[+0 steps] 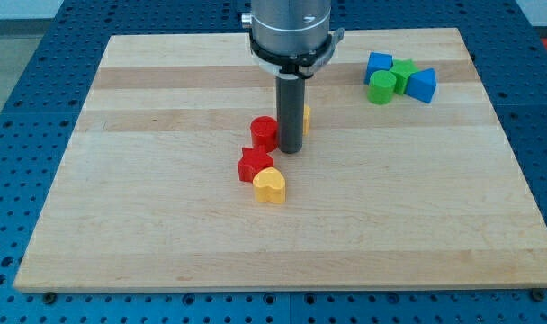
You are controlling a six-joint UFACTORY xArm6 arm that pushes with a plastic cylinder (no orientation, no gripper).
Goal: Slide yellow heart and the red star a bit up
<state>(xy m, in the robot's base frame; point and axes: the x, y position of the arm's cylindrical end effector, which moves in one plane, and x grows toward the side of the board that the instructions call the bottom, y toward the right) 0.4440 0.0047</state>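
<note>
The yellow heart (271,185) lies near the board's middle, touching the red star (254,164) just up and left of it. A red cylinder (264,133) stands just above the star. My tip (290,150) rests on the board right of the red cylinder, up and right of the star and the heart, apart from both. A yellow block (306,118) is mostly hidden behind the rod; its shape cannot be made out.
At the view's upper right sits a cluster: a blue block (378,65), a green block (403,72), a green cylinder (382,87) and a blue triangular block (422,85). The wooden board (147,225) lies on a blue perforated table.
</note>
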